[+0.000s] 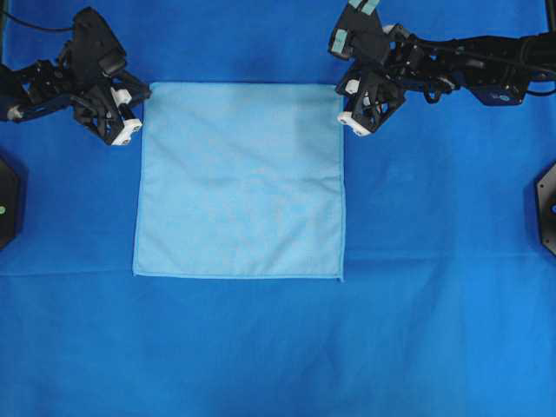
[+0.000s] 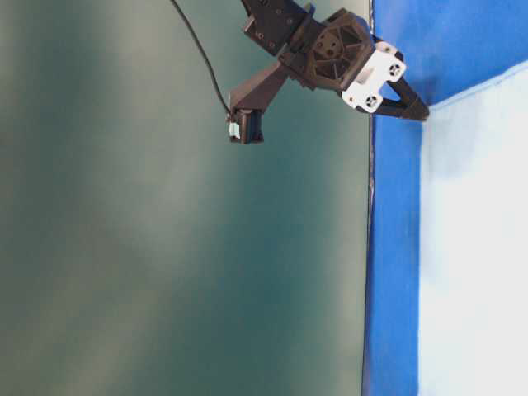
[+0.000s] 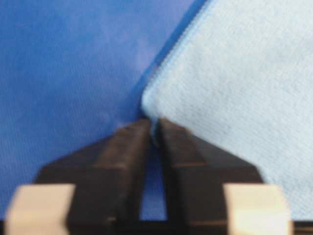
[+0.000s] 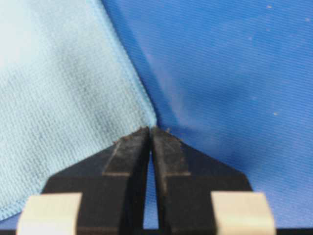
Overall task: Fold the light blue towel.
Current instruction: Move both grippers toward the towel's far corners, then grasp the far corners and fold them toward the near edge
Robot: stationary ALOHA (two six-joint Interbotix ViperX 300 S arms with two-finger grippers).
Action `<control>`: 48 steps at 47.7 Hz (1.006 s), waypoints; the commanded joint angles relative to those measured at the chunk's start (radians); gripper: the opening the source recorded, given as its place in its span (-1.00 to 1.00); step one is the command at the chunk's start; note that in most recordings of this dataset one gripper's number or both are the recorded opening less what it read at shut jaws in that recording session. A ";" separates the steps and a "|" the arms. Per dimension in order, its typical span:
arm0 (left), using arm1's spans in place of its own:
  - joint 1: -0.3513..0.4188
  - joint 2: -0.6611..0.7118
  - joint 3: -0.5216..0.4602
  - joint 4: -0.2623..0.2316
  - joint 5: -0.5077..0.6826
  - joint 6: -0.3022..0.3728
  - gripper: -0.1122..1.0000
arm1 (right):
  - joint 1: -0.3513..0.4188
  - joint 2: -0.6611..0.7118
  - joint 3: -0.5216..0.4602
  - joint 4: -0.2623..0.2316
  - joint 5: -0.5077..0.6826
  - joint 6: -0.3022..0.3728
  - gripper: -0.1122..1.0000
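The tabletop [image 1: 434, 339] is covered by a dark blue cloth [image 1: 78, 347], which shows a faint straight crease running across. Directly on this cloth lies the light blue towel [image 1: 239, 182], spread flat and square. Two black plates [image 1: 7, 201] sit at the left and right edges.

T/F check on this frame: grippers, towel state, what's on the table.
1. The light blue towel lies flat and unfolded on the blue table covering. True.
2. The left gripper stands wide open above the towel's middle. False: it is shut at a far corner of the towel.
3. The right gripper is shut at the other far corner. True.
4. The towel's near edge is already lifted. False: it lies flat on the covering.
5. A second towel lies beside the first. False: only one shows.
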 commanded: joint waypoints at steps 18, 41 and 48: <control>-0.074 -0.040 -0.031 -0.002 0.028 0.002 -0.76 | 0.006 -0.031 -0.026 0.002 0.000 0.002 -0.77; -0.078 -0.195 -0.014 -0.002 0.112 0.035 -0.76 | 0.014 -0.124 -0.026 -0.002 0.040 0.002 -0.77; -0.106 -0.202 -0.012 -0.002 0.133 0.035 -0.76 | 0.035 -0.137 -0.025 0.000 0.046 0.006 -0.77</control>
